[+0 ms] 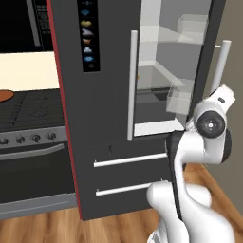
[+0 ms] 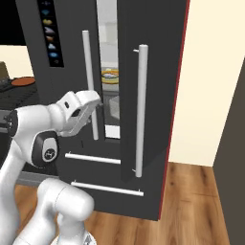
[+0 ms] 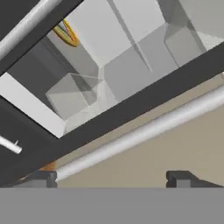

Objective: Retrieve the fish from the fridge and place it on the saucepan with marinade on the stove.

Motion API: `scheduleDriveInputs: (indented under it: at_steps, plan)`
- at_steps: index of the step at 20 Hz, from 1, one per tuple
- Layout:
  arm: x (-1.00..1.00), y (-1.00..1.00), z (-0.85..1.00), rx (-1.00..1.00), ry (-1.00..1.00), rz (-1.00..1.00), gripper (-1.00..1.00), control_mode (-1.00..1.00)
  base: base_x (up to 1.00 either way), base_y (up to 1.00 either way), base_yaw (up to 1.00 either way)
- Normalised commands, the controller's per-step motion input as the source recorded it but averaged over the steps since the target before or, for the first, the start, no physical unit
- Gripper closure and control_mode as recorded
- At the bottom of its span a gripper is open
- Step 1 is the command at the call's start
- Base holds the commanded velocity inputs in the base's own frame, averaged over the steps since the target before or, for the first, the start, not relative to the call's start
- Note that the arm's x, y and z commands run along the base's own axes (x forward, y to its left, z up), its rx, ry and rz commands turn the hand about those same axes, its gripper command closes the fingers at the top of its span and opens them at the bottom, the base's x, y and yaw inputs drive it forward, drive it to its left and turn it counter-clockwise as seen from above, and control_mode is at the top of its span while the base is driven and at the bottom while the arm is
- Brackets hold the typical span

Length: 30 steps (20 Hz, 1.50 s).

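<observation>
Left base view shows the fridge (image 1: 104, 118) standing with its right-hand door swung partly open, so a strip of white interior with glass shelves and clear bins is exposed between the two long white bar handles. Two drawers with white bar pulls sit closed beneath the doors. The stove (image 1: 33, 118) stands directly to the left of the fridge, its grates and a row of knobs visible, and an orange-brown round shape, the saucepan with marinade (image 1: 5, 95), rests on its top at the far left edge.

From the right base view, the white arm reaches toward the gap between the doors, with the gripper (image 2: 93, 107) held just in front of the opening, close to the left door's handle. A yellow-rimmed plate (image 2: 110, 76) sits on a shelf inside the fridge, above the hand's level.

Hand view confirms the fingers (image 3: 179, 178) are spread wide apart with nothing between them. The fish cannot be made out in any picture; its position is undetermined.
</observation>
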Motion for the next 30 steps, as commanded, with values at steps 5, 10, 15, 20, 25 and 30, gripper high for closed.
scheduleDriveInputs:
  at_steps: [5, 10, 15, 20, 25, 30]
  plan:
    - [0.09, 0.38, 0.00, -0.39, 0.27, -0.09, -1.00, -1.00, 0.00, 0.00, 0.00]
    - [0.43, 0.09, -0.02, -0.21, 0.09, -0.02, -1.00, -1.00, 0.00, 0.00, 0.00]
    - [0.54, 0.00, 0.01, -0.11, 0.03, -0.02, -1.00, -1.00, 0.00, 0.00, 0.00]
    - [0.71, 0.00, 0.01, -0.10, 0.12, -0.03, -1.00, -1.00, 0.00, 0.00, 0.00]
    - [0.56, -0.03, 0.15, -0.09, 0.12, -0.06, -1.00, -1.00, 0.00, 0.00, 0.00]
    - [0.35, -0.23, 0.04, -0.07, 0.01, -0.13, -1.00, -1.00, 0.00, 0.00, 0.00]
